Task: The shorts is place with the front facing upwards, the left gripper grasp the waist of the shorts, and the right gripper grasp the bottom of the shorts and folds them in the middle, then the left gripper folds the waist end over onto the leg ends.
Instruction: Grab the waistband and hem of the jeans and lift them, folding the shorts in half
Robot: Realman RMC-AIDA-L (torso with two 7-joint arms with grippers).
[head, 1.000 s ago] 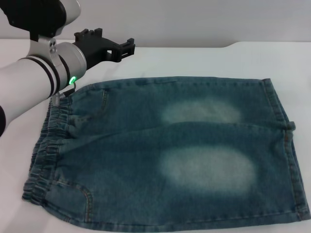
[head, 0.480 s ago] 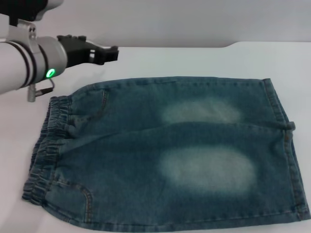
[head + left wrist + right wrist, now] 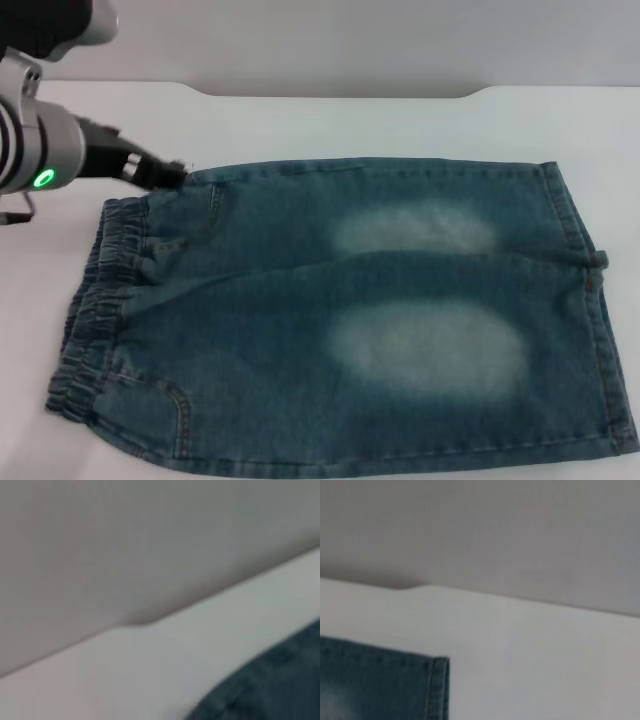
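On the white table (image 3: 330,120), across most of its near half: one pair of denim shorts (image 3: 340,320), spread flat in a single layer with two faded patches showing.

Progress: judged from the flat lie, no fold is made. Neither end is lifted. Both grasps, the fold in the middle and the fold of waist over leg ends are all left to do.

Lie of the shorts: long axis runs along the table from left edge to right edge. The waist (image 3: 95,310), a gathered elastic band, points to the table's left edge. The leg ends (image 3: 595,330), two straight stitched hems, point to the right edge; the right wrist view shows one hem corner (image 3: 437,687) lying flat on the table.

Left gripper (image 3: 160,172): in the air over the table's left side, its tip not yet down at the shorts. Whether its fingers are spread or pressed together cannot be told.

Right gripper: not seen in any view.
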